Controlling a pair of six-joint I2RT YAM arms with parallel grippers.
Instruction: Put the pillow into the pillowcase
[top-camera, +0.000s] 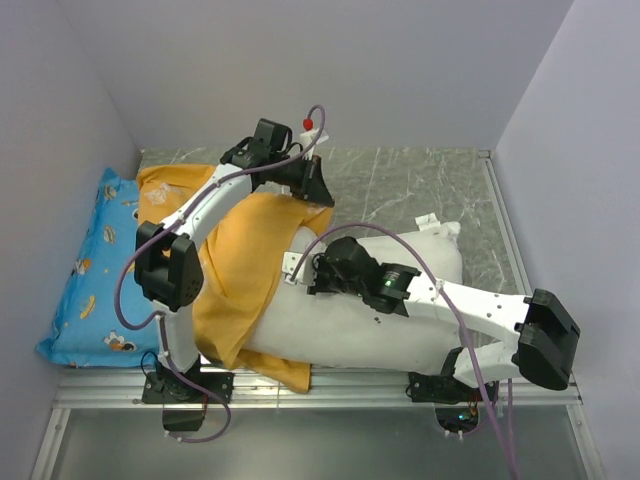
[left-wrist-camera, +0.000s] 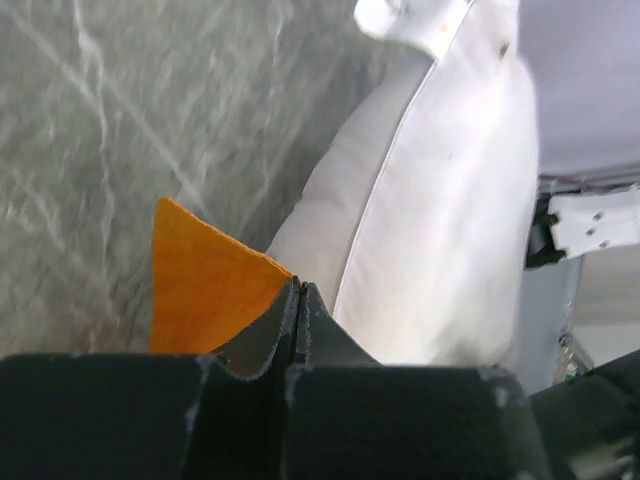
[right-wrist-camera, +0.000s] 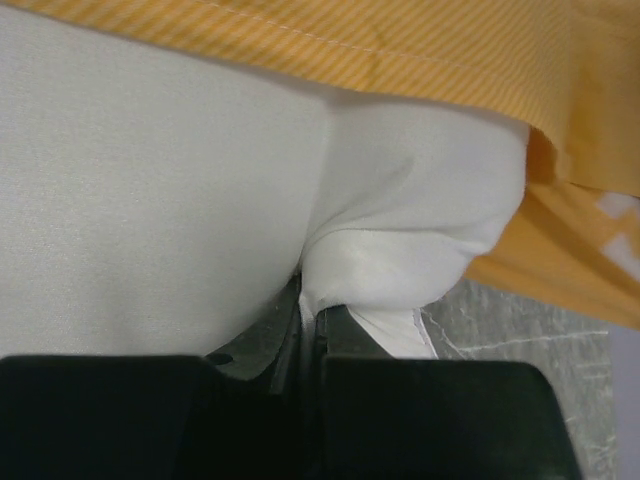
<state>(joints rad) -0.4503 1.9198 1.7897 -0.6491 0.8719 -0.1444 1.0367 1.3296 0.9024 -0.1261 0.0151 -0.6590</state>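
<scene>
The white pillow (top-camera: 350, 335) lies across the middle of the table, its left part inside the orange pillowcase (top-camera: 250, 260). My left gripper (top-camera: 312, 188) is at the case's far edge. In the left wrist view it (left-wrist-camera: 298, 285) is shut, with an orange corner of the pillowcase (left-wrist-camera: 200, 290) meeting its tips and the pillow (left-wrist-camera: 440, 220) just beyond. My right gripper (top-camera: 318, 272) is at the case's opening. In the right wrist view it (right-wrist-camera: 312, 310) is shut on a fold of pillow (right-wrist-camera: 150, 200) cloth, under the pillowcase (right-wrist-camera: 450, 50) hem.
A blue cartoon-print pillow (top-camera: 95, 270) lies along the left wall, partly under the orange case. Grey walls close in the table on the left, back and right. A metal rail (top-camera: 330, 385) runs along the near edge by the arm bases.
</scene>
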